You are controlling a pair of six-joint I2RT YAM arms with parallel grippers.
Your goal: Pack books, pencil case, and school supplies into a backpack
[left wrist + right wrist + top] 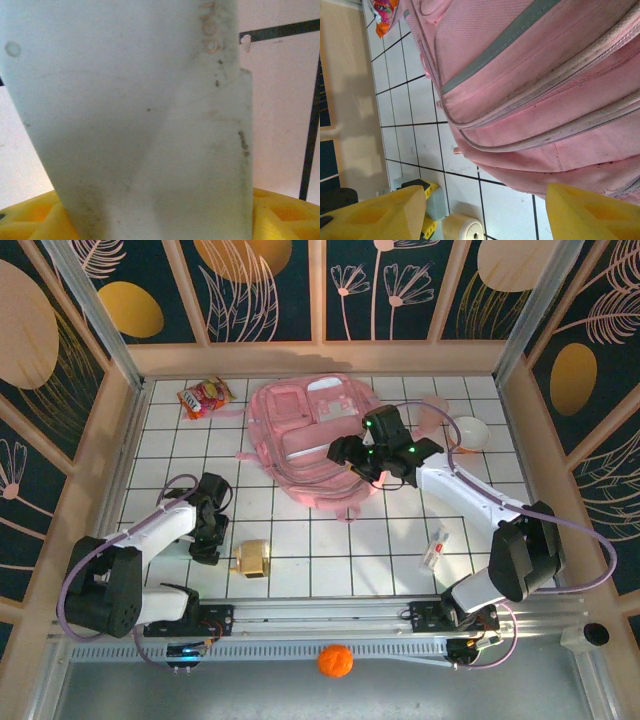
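An orange ball (335, 661) is seen just outside the metal rail (300, 638) along the near edge of the white tiled table (330, 540). Near the near left corner, the left gripper (205, 540) is pointed down at the tiles. In its wrist view a flat, pale mint-green pencil case (140, 125) is seen close up between the yellow fingers (30, 222), of which only the tips are visible; its edges are cut off, and whether it is clamped or merely flanked cannot be told. From above, the case is hidden under the gripper. Just beside that gripper a small tan-yellow boxy object (252, 558) lies on the tiles. Toward the near right corner a small white oblong item with red marks (435, 548) is found; its markings are too small to read.

At the middle of the table, reaching toward the far edge, lies the large pink backpack (310, 435). The right gripper (345, 452) is held over its right side, the yellow fingers (375, 215) spread well apart with nothing between them.

Near the far left corner a red-orange snack bag (205, 397) is seen. Toward the far right, a pale pink cup (433, 412) is partly covered by the right arm, beside a white bowl (470, 432).
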